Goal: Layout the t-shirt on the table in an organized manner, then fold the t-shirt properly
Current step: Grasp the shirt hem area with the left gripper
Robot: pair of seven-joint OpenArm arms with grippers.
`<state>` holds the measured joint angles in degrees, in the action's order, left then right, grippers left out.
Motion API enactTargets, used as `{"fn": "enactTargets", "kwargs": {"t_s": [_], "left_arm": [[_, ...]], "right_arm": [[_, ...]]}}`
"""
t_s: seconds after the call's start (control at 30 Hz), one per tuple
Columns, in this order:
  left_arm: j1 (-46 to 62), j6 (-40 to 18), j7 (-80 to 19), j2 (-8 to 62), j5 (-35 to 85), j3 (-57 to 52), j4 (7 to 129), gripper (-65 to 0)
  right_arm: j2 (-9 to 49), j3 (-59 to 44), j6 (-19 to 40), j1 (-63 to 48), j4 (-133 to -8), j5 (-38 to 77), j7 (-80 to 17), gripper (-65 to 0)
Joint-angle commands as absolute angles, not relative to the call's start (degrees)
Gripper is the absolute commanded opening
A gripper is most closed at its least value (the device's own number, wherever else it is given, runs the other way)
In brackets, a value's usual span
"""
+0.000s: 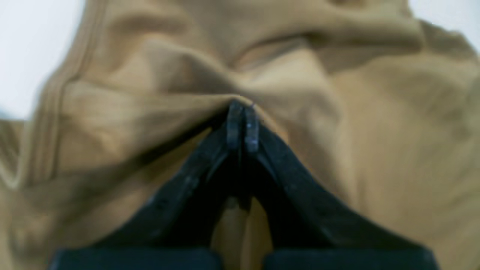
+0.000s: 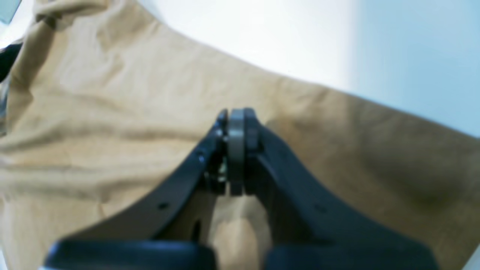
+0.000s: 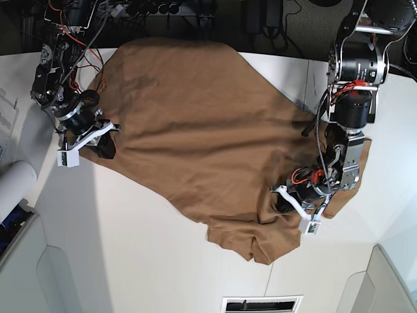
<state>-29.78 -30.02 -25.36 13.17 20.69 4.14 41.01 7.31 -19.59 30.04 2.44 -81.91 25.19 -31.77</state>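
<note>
The tan-brown t-shirt (image 3: 195,130) lies spread and creased across the white table (image 3: 150,248), its lower part bunched near the front. At the shirt's right side my left gripper (image 3: 279,199) is low on the cloth. In the left wrist view this gripper (image 1: 242,108) is shut, with a gathered fold of t-shirt (image 1: 337,131) pinched at its tips. My right gripper (image 3: 107,147) sits at the shirt's left edge. Seen from the right wrist, it (image 2: 237,112) is shut with nothing seen between the pads, and t-shirt (image 2: 112,112) lies under and beyond it.
Cables and equipment (image 3: 150,10) line the table's far edge. A white roll (image 3: 13,182) lies at the left edge. A vent grille (image 3: 260,304) sits at the front. Bare tabletop (image 2: 281,37) shows beyond the shirt in the right wrist view.
</note>
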Motion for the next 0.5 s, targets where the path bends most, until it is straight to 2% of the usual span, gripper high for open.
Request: {"fn": "enactTargets", "kwargs": {"t_s": [0.0,0.27,0.47], "left_arm": [[-31.5,-30.0,-27.2,12.3,19.8,4.3,39.6,-65.0],[-33.5,-31.4,-29.2,5.5,18.5,4.3,36.5,-65.0],[-35.3,-38.1,-36.6,7.7,28.6,4.3,37.7,-65.0]], "right_arm": [[7.7,-19.7,30.4,3.3,-83.0,26.6,-30.8,-65.0],[7.7,-19.7,30.5,3.3,-83.0,28.5,-30.9,-65.0],[7.7,-19.7,32.2,3.3,-83.1,33.3,-30.9,-65.0]]}}
